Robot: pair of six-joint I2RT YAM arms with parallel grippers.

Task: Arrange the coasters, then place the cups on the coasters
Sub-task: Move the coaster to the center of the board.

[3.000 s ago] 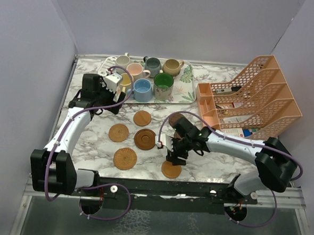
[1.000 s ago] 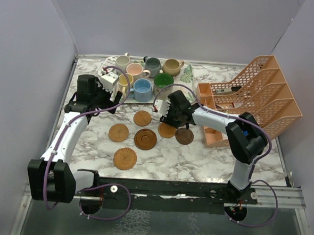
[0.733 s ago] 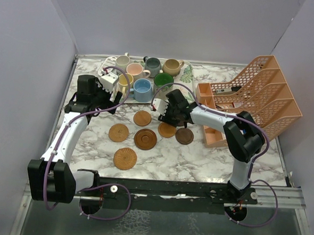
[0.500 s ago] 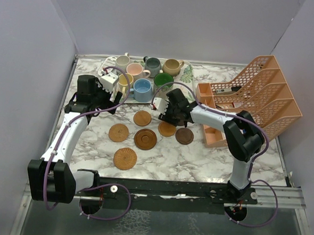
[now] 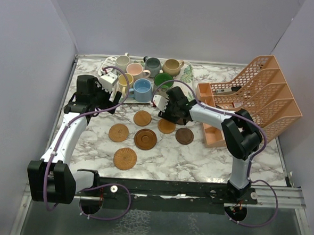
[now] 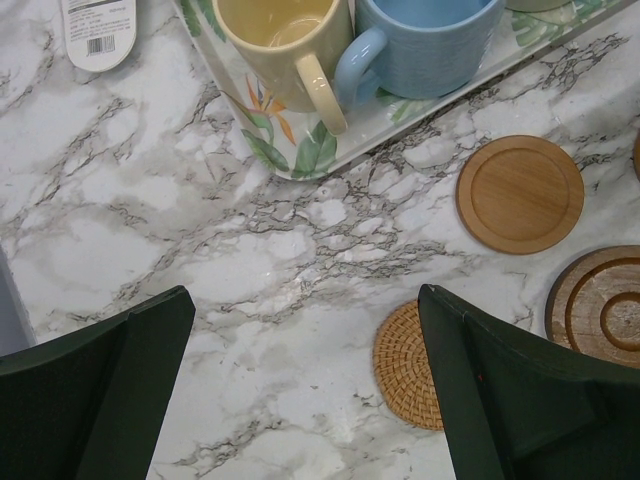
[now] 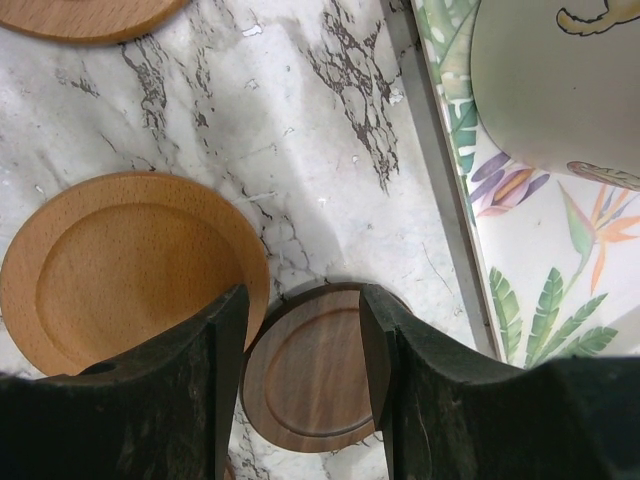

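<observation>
Cups (image 5: 142,89) stand on the leaf-print tray (image 5: 188,72) at 12 o'clock on the worktop (image 5: 192,157). Seven coasters (image 5: 145,138) lie bare at 6 o'clock from it. Your left pincer (image 6: 305,300) gapes fully wide beside the tray corner, holding nothing. Your right pincer (image 7: 300,300) hangs half-spread and empty above a dark coaster (image 7: 310,375), with a light coaster (image 7: 120,275) just beside it at 9 o'clock.

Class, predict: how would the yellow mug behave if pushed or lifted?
The yellow mug looks glazed ceramic: probably rigid, smooth, breakable. Its handle sits off one side, so it may swing when lifted. Pushed, it would likely nudge the blue mug alongside.
</observation>
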